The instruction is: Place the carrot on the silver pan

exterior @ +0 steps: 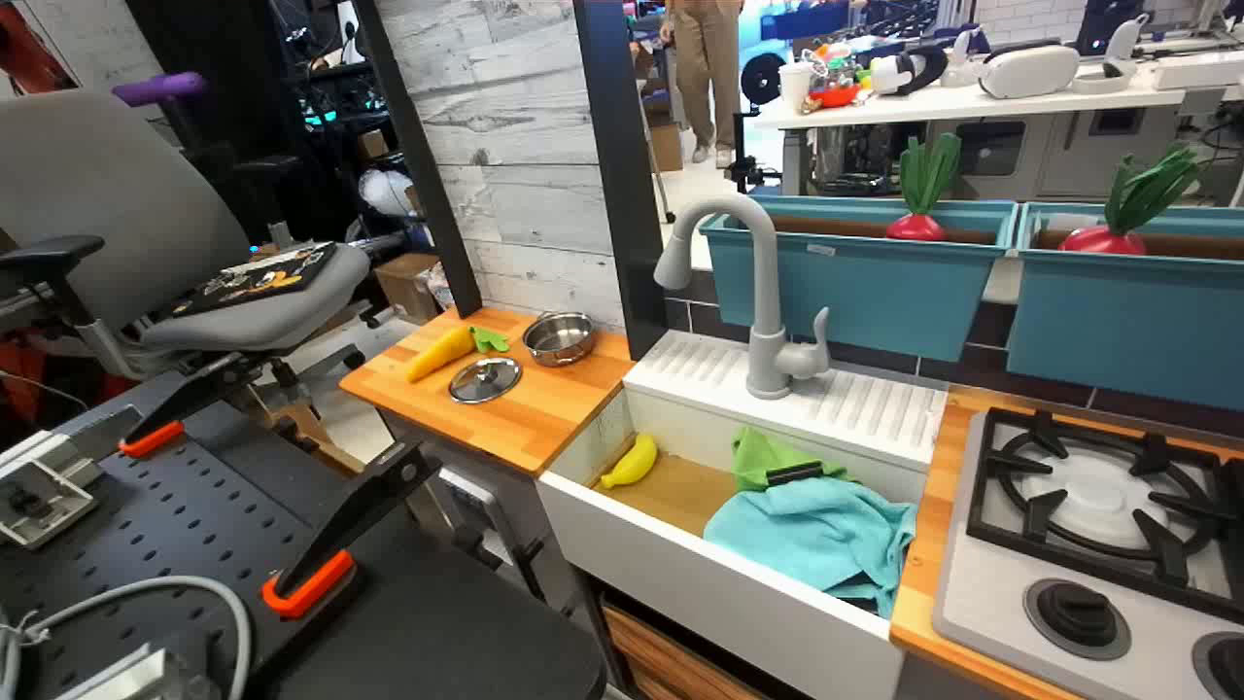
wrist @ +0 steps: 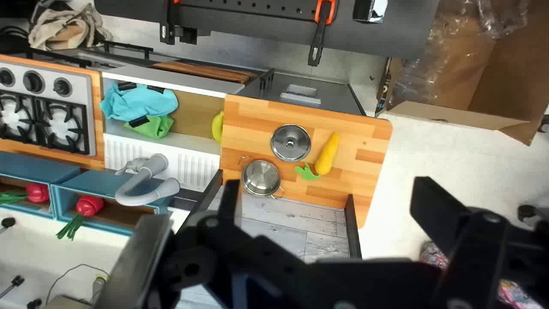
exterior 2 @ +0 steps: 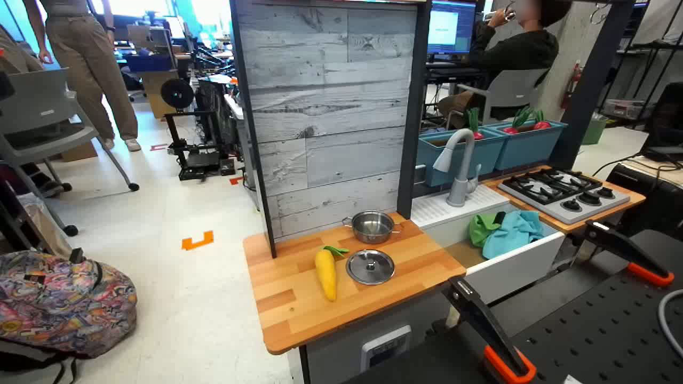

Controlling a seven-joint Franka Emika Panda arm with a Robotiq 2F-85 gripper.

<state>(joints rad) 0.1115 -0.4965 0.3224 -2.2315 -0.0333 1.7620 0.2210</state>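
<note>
The yellow carrot with a green leafy top lies on the wooden counter; it shows in both exterior views (exterior: 442,353) (exterior 2: 326,275) and in the wrist view (wrist: 328,152). The silver pan, round with two thin wire handles, stands at the back of the counter near the plank wall (exterior: 560,339) (exterior 2: 373,228) (wrist: 261,177). It looks empty. My gripper (wrist: 327,189) shows only in the wrist view, high above the scene. Its black fingers are wide apart with nothing between them. It touches neither carrot nor pan.
A silver lid (exterior: 485,380) lies on the counter between carrot and pan. The plank wall (exterior 2: 331,117) rises behind them. The white sink (exterior: 719,601) beside holds a banana (exterior: 632,463) and green and blue cloths (exterior: 816,530). A grey faucet (exterior: 768,301) stands behind it.
</note>
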